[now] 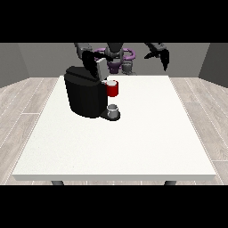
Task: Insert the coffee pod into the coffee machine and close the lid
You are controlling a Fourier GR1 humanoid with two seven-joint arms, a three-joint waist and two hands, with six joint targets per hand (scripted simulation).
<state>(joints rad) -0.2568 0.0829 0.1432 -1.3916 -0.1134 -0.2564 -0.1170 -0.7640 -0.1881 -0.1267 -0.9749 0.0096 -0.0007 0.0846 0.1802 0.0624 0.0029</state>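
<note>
Two hands show above the white table (133,147): the one at the view's left (89,58) sits over the black coffee machine (85,95), just behind its raised lid (101,67), and whether its fingers grasp anything I cannot tell. The red pod sits in the machine's open holder, and a small grey cup (113,111) stands below it. Well apart, the hand at the view's right (163,56) hangs in the air with fingers relaxed, holding nothing.

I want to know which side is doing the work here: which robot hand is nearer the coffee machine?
The right one. The robot hand at the view's left sits just above the coffee machine, by its raised lid. The robot hand at the view's right hangs well off to the side.

Black coffee machine (85,94) on white table (147,133)
</note>
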